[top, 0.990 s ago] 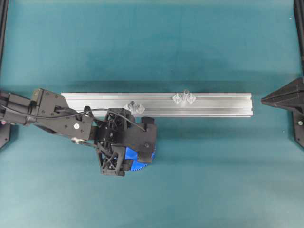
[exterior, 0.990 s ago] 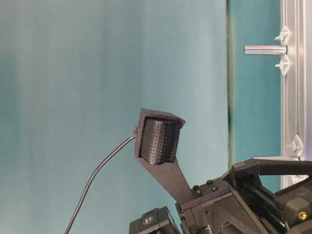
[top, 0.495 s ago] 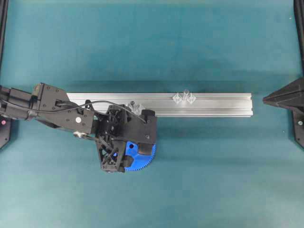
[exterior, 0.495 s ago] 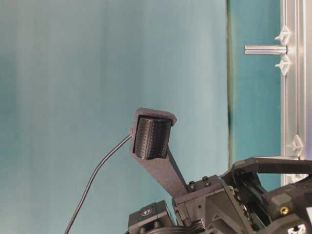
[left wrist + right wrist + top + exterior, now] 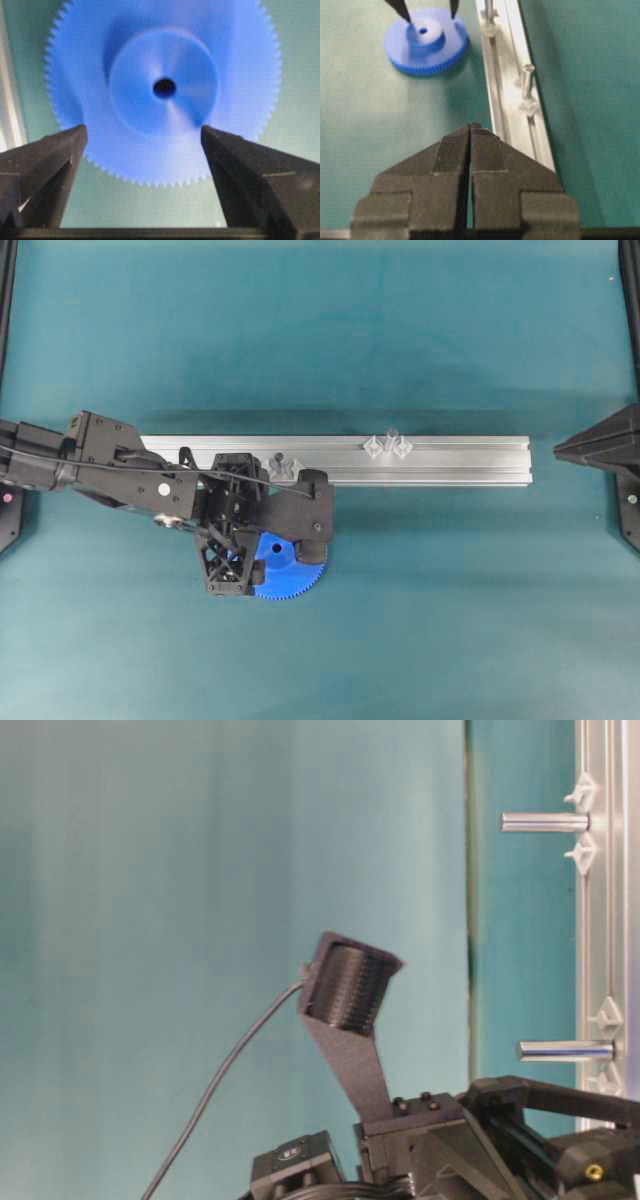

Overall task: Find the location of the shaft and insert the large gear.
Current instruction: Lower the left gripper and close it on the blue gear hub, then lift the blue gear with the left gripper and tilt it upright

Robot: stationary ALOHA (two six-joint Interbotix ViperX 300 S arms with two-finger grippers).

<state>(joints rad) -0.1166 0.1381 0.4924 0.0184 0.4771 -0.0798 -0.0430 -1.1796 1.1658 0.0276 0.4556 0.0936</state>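
Note:
The large gear is a bright blue toothed disc lying flat on the teal mat, just in front of the rail. It also shows as the gear from overhead and the gear from the right wrist. My left gripper hangs over it, open, with one fingertip on each side of the raised hub and a gap to it on both sides. The shaft stands on the rail between two spaced clear tabs, to the right of the gear; it shows as the shaft and the shaft. My right gripper is shut and holds nothing.
A second pin with clear tabs stands on the rail right behind the left gripper. The right gripper rests off the rail's right end. A black cable arcs over the left wrist.
The left wrist has turned and shifted slightly left over the gear, so more blue shows below it. In the table-level view the nearer pin is now uncovered. The gear and right arm stayed put.

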